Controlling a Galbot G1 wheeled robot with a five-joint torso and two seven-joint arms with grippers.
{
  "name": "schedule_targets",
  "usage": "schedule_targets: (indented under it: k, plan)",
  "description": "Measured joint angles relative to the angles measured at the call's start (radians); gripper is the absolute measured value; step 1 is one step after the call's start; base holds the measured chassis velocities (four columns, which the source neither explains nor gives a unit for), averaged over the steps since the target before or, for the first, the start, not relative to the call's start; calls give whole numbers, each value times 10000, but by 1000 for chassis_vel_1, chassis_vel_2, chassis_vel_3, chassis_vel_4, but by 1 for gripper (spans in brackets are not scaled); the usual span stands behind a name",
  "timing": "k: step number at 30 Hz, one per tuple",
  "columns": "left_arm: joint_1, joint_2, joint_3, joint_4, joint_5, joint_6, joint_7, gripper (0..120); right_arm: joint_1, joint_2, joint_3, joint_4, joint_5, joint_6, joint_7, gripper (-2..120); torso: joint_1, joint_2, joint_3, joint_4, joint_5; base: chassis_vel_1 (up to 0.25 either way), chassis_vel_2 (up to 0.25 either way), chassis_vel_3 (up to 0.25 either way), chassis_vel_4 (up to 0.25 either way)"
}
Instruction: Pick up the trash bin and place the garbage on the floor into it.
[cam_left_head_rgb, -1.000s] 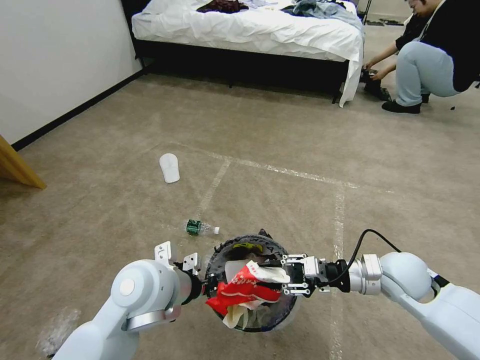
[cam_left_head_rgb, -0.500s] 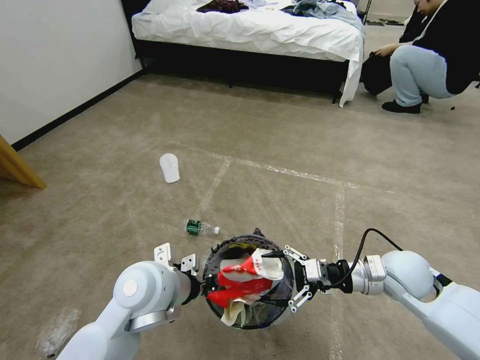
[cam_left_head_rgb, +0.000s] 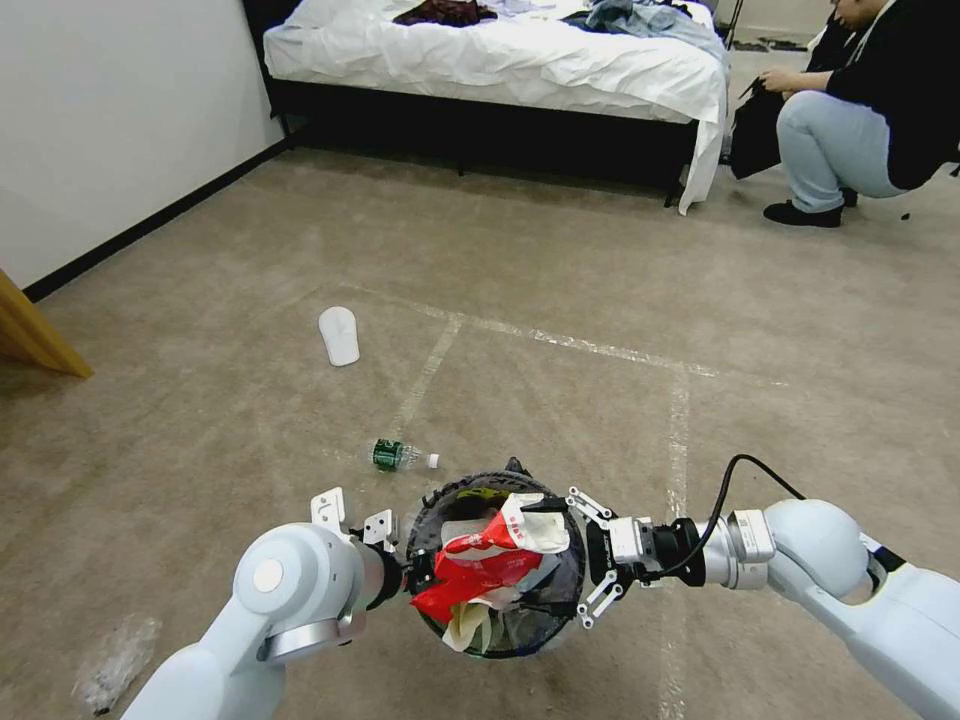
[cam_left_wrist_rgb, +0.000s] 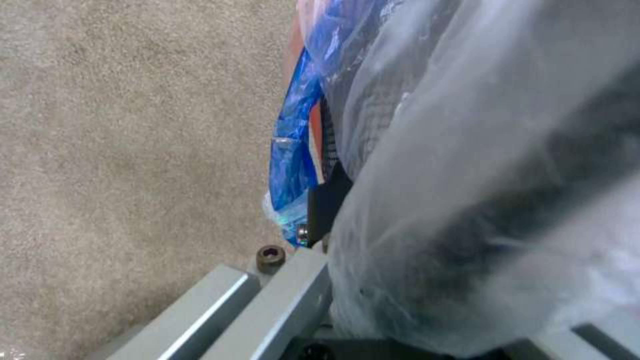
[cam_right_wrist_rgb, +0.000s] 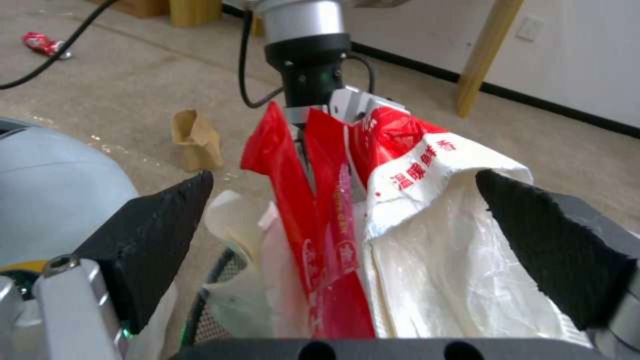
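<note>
a second ago the right gripper (cam_left_head_rgb: 583, 558) pinches the red-and-white wrapper (cam_left_head_rgb: 497, 556) above the trash bin (cam_left_head_rgb: 497, 640); now its fingers (cam_right_wrist_rgb: 167, 235) stand spread wide on either side, and the wrapper sits loose, slightly lower, just ahead of them.
</note>
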Motion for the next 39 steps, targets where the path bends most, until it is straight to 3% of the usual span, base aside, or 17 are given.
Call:
schedule_targets:
  k: [13,33,39]
  plan:
    - [7,-140,7,113,139,0,35,0,60,-14,-54,-139,-152,153,-886,100,0,0,0,0,0,0,0,0,0]
    - [161,-277,86,153,501,-2,185,0,492,50,166,-444,-2666,-19,-1336,100,0,0,0,0,0,0,0,0,0]
    - [172,-303,100,162,546,-2,219,0,598,122,122,-469,-2868,-103,-1238,100,0,0,0,0,0,0,0,0,0]
